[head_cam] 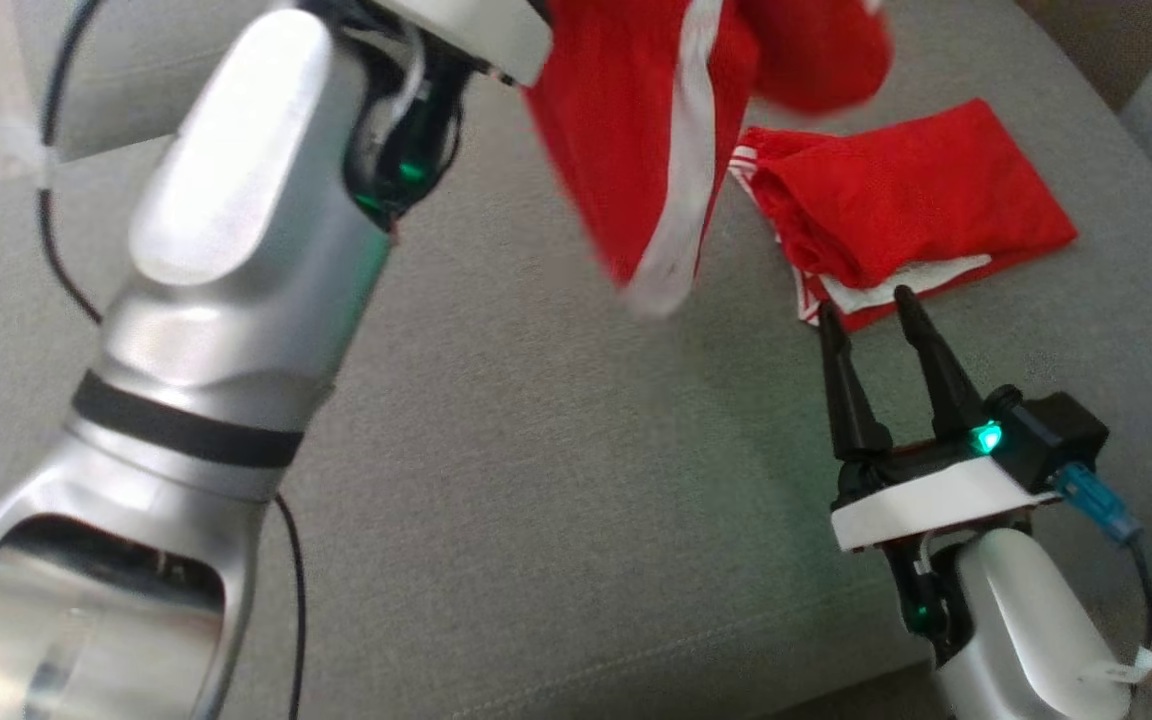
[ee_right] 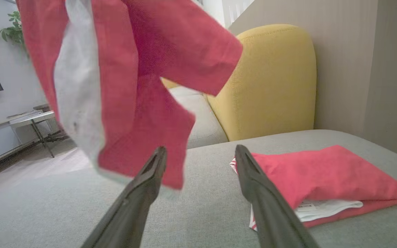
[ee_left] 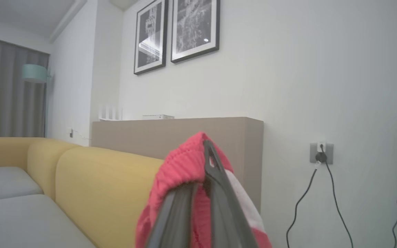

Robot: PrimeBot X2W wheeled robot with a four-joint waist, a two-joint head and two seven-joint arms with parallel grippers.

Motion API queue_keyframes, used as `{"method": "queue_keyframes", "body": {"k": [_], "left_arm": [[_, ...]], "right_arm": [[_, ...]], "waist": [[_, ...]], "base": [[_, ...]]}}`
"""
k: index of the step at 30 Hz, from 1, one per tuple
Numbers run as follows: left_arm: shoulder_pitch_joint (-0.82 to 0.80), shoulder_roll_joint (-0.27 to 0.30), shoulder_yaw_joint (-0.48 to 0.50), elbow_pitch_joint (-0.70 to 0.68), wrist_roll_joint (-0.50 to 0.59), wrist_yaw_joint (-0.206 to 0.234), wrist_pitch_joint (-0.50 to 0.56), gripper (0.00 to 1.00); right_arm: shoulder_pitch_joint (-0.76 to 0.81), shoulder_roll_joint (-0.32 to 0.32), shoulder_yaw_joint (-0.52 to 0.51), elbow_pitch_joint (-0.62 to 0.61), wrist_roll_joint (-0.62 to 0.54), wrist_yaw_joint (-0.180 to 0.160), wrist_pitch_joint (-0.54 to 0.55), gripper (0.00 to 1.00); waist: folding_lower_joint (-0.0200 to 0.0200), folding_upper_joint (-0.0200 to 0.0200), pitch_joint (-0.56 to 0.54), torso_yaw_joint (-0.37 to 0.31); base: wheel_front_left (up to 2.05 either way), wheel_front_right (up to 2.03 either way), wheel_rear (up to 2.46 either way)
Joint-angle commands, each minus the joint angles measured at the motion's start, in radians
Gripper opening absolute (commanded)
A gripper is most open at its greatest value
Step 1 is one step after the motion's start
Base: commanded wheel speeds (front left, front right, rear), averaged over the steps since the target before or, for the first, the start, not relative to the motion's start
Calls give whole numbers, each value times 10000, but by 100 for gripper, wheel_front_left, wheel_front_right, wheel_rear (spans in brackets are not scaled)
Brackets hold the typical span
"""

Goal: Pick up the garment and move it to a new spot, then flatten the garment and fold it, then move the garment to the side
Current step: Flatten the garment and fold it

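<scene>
Left arm (head_cam: 236,220), nearest the head camera, rises steeply across the frame. Its left gripper (ee_left: 203,162) is clenched on a bunched, ribbed-looking edge of the garment (head_cam: 636,130), possibly a waistband or collar; the wrist view is too close to tell. The right gripper (head_cam: 865,305) sits low at the near right, jaws spread wide and holding nothing, fingers pointing across the grey sofa (head_cam: 536,480) seat. Beyond its fingertips the garment, red with a white stripe, hangs in the air clear of the seat and to the left of the right gripper's line. It falls in loose, uneven flaps. Just past the right gripper's tips a folded piece (head_cam: 916,210) of the same red lies flat on the seat, apart from the hanging one. The yellow backrest (ee_right: 271,82) closes the scene. Judged from its drape, the garment is light, limp and thin. It will sag and swing from a single pinch and will not hold any shape. A second hold on a free lower corner or along the white stripe would let both grippers stretch it flat.
</scene>
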Motion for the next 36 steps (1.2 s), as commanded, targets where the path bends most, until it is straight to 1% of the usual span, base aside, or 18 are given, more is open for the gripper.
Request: {"method": "queue_keyframes", "body": {"k": [1,4,7,13,14,17,20,24,25,26,30,36], "left_arm": [[-363,416,379,-288,-70,-79,-48,0],[96,704,426,-174,-289,-235,-34,0],[1009,1155,-32,-15,-595,-454,447,0],[3279,2573,-1320,63,-1498,-571,1866,0],[3577,2833,-1538,-29,-1644,-573,1995,0],[4278,3474,-1754,-35,-2036,-575,2185,0],[4676,3765,-1686,81,-2296,-576,2119,0],[4886,3740,-1567,198,-2539,-575,1880,0],[4906,3703,-1539,239,-2576,-555,1825,33],[4912,3671,-1523,283,-2580,-515,1769,100],[4947,3482,-1557,487,-2637,-485,1644,100],[5087,3509,-1595,576,-2629,-450,1471,100]], "right_arm": [[-349,82,154,-363,8,-7,-109,100],[-349,82,48,-400,-62,-7,-109,100],[-355,82,-87,-442,-142,-7,-109,100],[-431,83,-210,-480,-323,-7,-109,100],[-439,83,-223,-472,-357,-7,-109,100],[-472,83,-260,-439,-434,-7,-109,100],[-483,83,-250,-403,-484,-7,-109,100],[-482,83,-196,-317,-562,-7,-109,100],[-483,83,-177,-289,-574,-7,-109,100],[-486,83,-166,-264,-587,-7,-109,100],[-477,83,-175,-165,-631,-7,-109,100],[-435,83,-159,-100,-658,-7,-109,100]], "waist": [[0,0,63,134],[0,0,144,424],[0,0,227,738],[0,0,356,1265],[0,0,370,1341],[0,0,396,1551],[0,0,408,1726],[0,0,412,1914],[0,0,407,1949],[0,0,401,1979],[0,0,313,2145],[0,0,88,2323]], "base": [[0,0,0],[0,0,0],[0,0,0],[0,0,0],[0,0,0],[0,0,0],[0,0,0],[0,0,0],[0,0,0],[0,0,0],[0,0,0],[0,0,0]]}}
